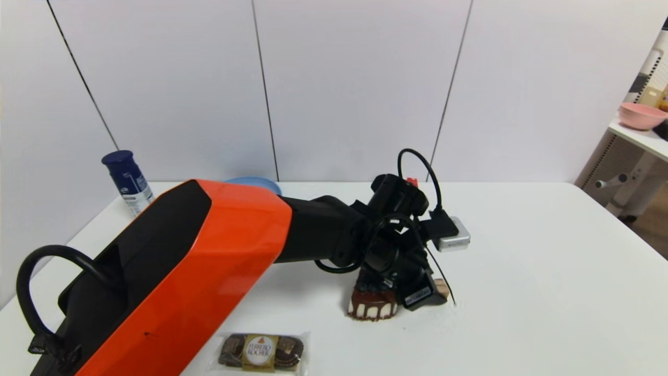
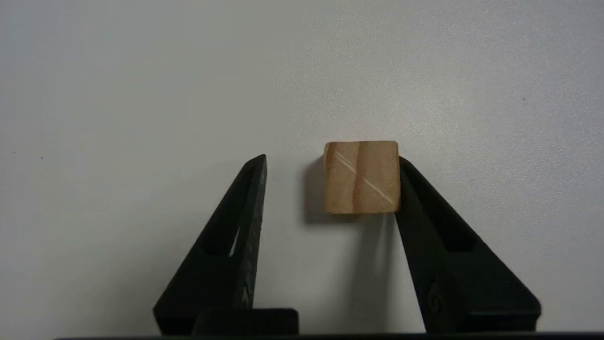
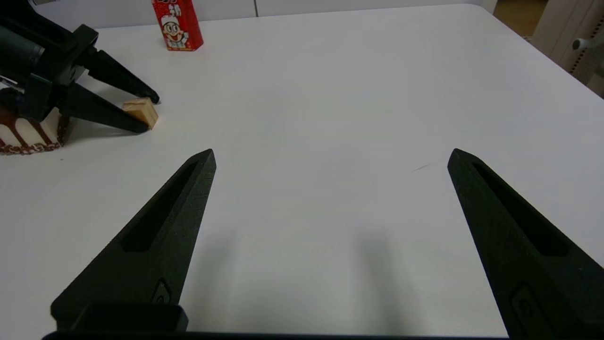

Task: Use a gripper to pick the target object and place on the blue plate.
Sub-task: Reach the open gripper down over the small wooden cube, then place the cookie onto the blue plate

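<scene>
Gold-labelled chocolates [image 1: 261, 352] lie in their clear wrapper at the near part of the tabletop [image 1: 522, 261]. Idle, the right claw [image 3: 332, 151] hangs over bare surface well apart from the cube, its fingers wide open with nothing between them. Farther in sits the cake slice [image 1: 373, 305], dark glaze over white, with the left claw [image 2: 332, 157] reaching just past it. That claw is partly open and low over the tabletop, with the tan cube [image 2: 363, 177] between its fingers near the tips: one finger looks to be touching a side face, the other stands off across a gap, so no grip is made.

The cube looks like wood, so I would expect it to be light, stiff and hard to damage. Its flat opposite sides suit the pointed fingers; best to close squarely on them, a little deeper than the very tips. Being so light, it may slide or turn if one finger pushes first, and smooth faces could slip in a shallow pinch.

Beyond, the red carton [image 3: 179, 26] stands toward the back, and the blue plate [image 1: 253, 180] shows partly behind the left arm, the cube not on it.
</scene>
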`<state>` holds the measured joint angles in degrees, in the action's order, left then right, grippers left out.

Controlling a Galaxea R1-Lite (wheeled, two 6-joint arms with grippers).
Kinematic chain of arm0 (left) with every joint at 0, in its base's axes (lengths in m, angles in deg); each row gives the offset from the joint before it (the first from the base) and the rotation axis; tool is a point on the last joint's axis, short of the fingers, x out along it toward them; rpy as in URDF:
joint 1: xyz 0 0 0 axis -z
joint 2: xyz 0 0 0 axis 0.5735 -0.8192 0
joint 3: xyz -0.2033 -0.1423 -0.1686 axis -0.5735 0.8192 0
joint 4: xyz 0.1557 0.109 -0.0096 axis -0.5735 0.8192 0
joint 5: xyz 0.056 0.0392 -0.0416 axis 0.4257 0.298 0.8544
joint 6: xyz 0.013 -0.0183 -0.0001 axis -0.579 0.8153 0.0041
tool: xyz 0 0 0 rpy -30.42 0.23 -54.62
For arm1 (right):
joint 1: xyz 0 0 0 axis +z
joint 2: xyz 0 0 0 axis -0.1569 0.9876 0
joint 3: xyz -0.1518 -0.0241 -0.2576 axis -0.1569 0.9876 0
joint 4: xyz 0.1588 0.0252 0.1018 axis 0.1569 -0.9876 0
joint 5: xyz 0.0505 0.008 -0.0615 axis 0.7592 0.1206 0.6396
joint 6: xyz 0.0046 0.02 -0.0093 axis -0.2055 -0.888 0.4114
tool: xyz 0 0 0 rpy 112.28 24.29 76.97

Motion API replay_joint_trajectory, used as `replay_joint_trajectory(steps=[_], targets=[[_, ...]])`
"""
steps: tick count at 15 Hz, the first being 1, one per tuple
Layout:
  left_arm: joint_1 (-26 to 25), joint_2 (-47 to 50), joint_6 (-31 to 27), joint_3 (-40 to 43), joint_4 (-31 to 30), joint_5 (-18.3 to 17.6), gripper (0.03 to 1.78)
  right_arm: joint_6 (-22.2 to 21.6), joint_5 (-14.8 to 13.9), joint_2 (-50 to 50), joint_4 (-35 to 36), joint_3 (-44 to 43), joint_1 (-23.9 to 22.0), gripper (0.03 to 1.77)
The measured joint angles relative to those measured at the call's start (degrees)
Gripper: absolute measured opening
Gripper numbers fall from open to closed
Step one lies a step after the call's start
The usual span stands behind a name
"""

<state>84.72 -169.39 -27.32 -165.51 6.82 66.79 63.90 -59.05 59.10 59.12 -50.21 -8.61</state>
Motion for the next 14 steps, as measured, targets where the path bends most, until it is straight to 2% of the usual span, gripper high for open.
replay_joint_trajectory(steps=[1, 2, 3, 9, 12, 14], targets=[[0.0, -0.1, 0.0, -0.2, 0.0, 0.0, 0.78, 0.0, 0.0, 0.0, 0.0, 0.0, 0.0, 1.70], [-0.1, -0.1, 0.0, -0.3, 0.0, 0.0, 0.49, 0.0, 0.0, 0.0, 0.0, 0.0, 0.0, 1.70], [-0.1, -0.1, 0.3, -0.4, 0.0, 0.0, 0.42, 0.0, 0.0, 0.0, 0.0, 0.0, 0.0, 1.70], [-1.4, 4.8, 5.7, -4.3, -0.2, 1.1, 0.42, 0.0, 0.0, 0.0, 0.0, 0.0, 0.0, 1.70], [-5.8, 11.8, 6.6, -4.7, -0.2, 7.3, 0.42, 0.0, 0.0, 0.0, 0.0, 0.0, 0.0, 1.70], [-11.8, 16.5, 6.9, -4.3, 0.0, 11.3, 0.42, 0.0, 0.0, 0.0, 0.0, 0.0, 0.0, 1.70]])
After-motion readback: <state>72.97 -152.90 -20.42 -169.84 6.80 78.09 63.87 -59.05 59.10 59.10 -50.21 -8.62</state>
